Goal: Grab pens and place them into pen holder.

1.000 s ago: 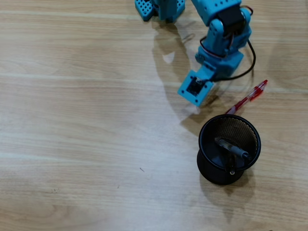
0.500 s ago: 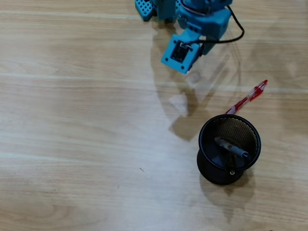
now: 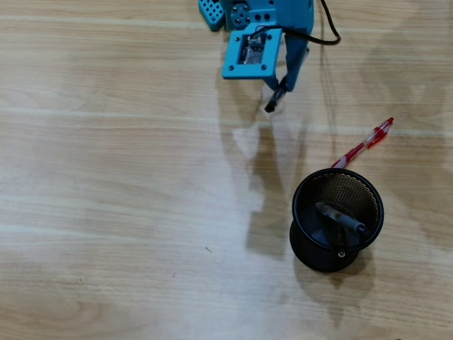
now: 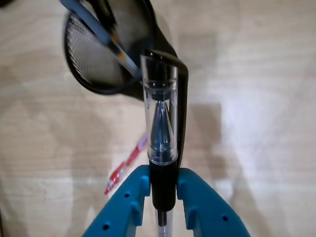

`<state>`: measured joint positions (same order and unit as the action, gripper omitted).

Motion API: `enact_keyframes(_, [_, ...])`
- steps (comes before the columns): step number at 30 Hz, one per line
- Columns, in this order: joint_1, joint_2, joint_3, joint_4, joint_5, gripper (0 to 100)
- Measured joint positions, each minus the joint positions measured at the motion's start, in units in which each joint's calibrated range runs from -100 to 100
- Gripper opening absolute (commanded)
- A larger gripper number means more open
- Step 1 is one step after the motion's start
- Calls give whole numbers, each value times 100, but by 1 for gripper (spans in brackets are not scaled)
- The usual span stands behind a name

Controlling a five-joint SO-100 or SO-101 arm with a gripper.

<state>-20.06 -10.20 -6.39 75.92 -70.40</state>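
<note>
My gripper [image 4: 163,177] is shut on the clear pen with a black cap [image 4: 162,123], which sticks out forward between the blue fingers. From overhead, the gripper [image 3: 282,88] hangs at the top near the arm's base, and the pen's tip [image 3: 273,103] points down at the table. The black mesh pen holder [image 3: 311,255] stands at the lower right, well away from the gripper, with a grey-black pen [image 3: 341,219] leaning inside. A red-and-clear pen [image 3: 364,144] lies on the table just above the holder. The wrist view shows the holder [image 4: 86,59] at the top left and the red pen [image 4: 126,165] below it.
The arm's blue base [image 3: 212,13] sits at the top edge of the overhead view. A black cable [image 3: 327,32] loops off the arm's right side. The wooden table [image 3: 106,212] stretches to the left and front.
The arm has swung back and to the left in the overhead view, from beside the holder toward its base. The held pen's tip now shows below the gripper.
</note>
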Motion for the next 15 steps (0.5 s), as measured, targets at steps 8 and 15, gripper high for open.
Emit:
enact_keyframes(8, [0, 0, 9, -2849, 671, 2])
enact_keyframes(15, [-133, 323, 9, -5395, 1098, 2])
